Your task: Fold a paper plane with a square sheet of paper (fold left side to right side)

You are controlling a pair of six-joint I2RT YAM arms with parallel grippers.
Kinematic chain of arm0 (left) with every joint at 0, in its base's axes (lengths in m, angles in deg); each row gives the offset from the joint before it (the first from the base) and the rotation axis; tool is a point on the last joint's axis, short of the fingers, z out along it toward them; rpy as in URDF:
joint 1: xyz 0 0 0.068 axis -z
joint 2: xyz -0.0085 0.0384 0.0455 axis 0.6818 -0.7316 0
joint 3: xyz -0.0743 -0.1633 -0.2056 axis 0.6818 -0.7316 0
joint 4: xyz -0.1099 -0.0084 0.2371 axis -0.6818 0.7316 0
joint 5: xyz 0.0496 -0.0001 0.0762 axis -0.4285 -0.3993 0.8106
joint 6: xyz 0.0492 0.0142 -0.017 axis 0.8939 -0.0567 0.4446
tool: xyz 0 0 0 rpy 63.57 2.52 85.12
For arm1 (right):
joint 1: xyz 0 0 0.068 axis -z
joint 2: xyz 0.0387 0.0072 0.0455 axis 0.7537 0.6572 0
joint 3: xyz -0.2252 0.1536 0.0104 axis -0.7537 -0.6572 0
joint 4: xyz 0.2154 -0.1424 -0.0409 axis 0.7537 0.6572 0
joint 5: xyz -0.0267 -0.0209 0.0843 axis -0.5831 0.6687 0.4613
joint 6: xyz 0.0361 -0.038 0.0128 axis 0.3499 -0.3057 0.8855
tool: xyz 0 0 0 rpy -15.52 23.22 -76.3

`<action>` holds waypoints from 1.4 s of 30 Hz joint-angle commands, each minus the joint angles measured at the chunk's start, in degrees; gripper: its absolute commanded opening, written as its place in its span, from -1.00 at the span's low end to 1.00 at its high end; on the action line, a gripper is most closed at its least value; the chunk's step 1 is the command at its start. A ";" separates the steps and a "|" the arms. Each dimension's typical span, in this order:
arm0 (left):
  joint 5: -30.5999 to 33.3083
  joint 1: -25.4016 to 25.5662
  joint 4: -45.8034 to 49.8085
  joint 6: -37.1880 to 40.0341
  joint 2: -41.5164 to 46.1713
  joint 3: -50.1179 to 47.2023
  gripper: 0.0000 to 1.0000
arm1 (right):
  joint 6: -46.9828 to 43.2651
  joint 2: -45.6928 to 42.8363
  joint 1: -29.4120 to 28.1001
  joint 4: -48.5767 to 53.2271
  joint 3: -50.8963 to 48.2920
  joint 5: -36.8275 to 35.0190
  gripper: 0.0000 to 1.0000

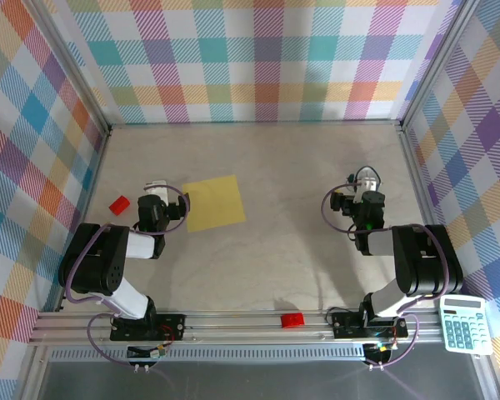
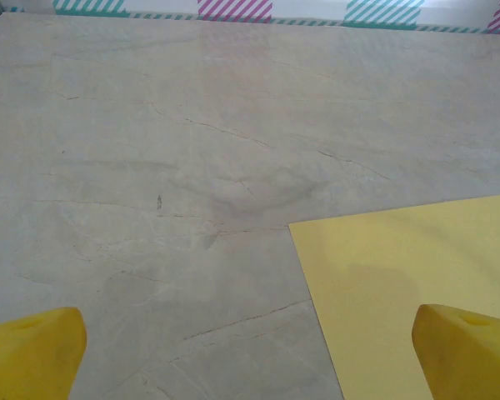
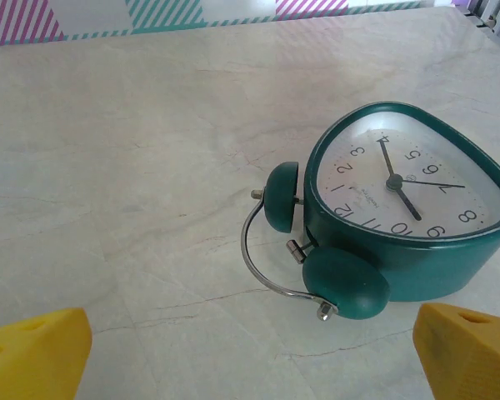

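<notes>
The square sheet of paper point(image 1: 212, 202) lies flat and unfolded on the table, left of centre. My left gripper point(image 1: 157, 193) hovers at the sheet's left edge. In the left wrist view the yellow sheet point(image 2: 408, 283) fills the lower right, and my left gripper point(image 2: 250, 354) is open with bare table between its fingers. Its right fingertip point(image 2: 471, 354) sits over the paper's near left part. My right gripper point(image 1: 367, 187) stands well to the right of the sheet. It is open point(image 3: 250, 350) and holds nothing.
A teal alarm clock point(image 3: 400, 208) lies face up just ahead and right of my right gripper. A red brick point(image 1: 119, 204) sits left of the left arm and another point(image 1: 292, 319) on the front rail. A calculator point(image 1: 464, 323) rests at the near right. Checked walls point(image 1: 258, 58) enclose the table.
</notes>
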 commanded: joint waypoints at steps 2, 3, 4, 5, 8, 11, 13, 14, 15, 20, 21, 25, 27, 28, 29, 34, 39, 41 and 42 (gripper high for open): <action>-0.23 -0.51 0.63 -0.53 -0.09 0.81 0.99 | 0.50 -0.49 0.23 -2.31 -0.01 -0.36 0.97; -0.24 -0.56 0.68 -0.53 -0.04 0.85 0.99 | 0.51 -0.45 0.17 -2.31 0.01 -0.32 0.98; -0.30 -0.56 0.67 -0.51 -0.05 0.80 0.99 | 0.50 -0.44 0.24 -2.31 0.05 -0.33 0.98; -0.23 -0.56 0.59 -0.53 -0.05 0.79 0.99 | 0.51 -0.51 0.17 -2.31 0.04 -0.32 0.97; -0.28 -0.55 0.70 -0.53 -0.06 0.79 0.99 | 0.51 -0.40 0.21 -2.31 0.00 -0.32 0.98; -0.30 -0.56 0.73 -0.53 -0.06 0.80 0.99 | 0.51 -0.54 0.21 -2.31 0.04 -0.33 0.98; -0.26 -0.56 0.64 -0.53 -0.05 0.83 0.99 | 0.51 -0.50 0.17 -2.30 -0.02 -0.32 0.97; -0.31 -0.55 0.70 -0.48 -0.04 0.82 0.99 | 0.46 -0.49 0.24 -2.31 0.00 -0.32 0.97; -0.25 -0.53 0.60 -0.50 -0.02 0.76 0.99 | 0.49 -0.49 0.18 -2.31 0.01 -0.33 0.98; -0.35 -0.53 0.54 -0.52 0.01 0.66 0.99 | 0.48 -0.49 0.21 -2.39 -0.09 -0.32 0.97; -0.35 -0.56 0.45 -0.53 -0.03 0.66 0.99 | 0.51 -0.49 0.17 -2.39 -0.09 -0.32 0.97; -0.38 -0.56 0.44 -0.49 -0.01 0.65 0.99 | 0.49 -0.49 0.19 -2.39 -0.09 -0.32 0.97; -0.40 -0.56 0.49 -0.53 -0.03 0.61 0.99 | 0.46 -0.49 0.23 -2.39 -0.08 -0.36 0.98; -0.37 -0.56 0.48 -0.47 -0.03 0.61 0.99 | 0.59 -0.42 0.23 -2.27 0.03 -0.25 0.97; -0.35 -0.51 0.53 -0.53 0.01 0.74 0.99 | 0.68 -0.36 0.19 -2.13 0.09 -0.24 0.97; -0.32 -0.55 -0.03 -0.65 0.74 0.15 0.99 | 0.43 -0.88 0.21 -2.23 0.03 -0.02 0.98; 2.47 -0.53 11.70 -2.09 14.94 0.55 0.99 | 1.48 -11.50 0.24 13.66 2.92 0.24 0.97; 3.69 -0.62 20.18 -6.53 20.51 3.04 0.99 | 3.20 -16.21 0.23 20.82 4.23 1.21 0.97; 3.13 -0.64 24.51 -8.67 22.71 4.59 0.99 | 4.72 -18.77 0.17 24.68 5.07 2.30 0.97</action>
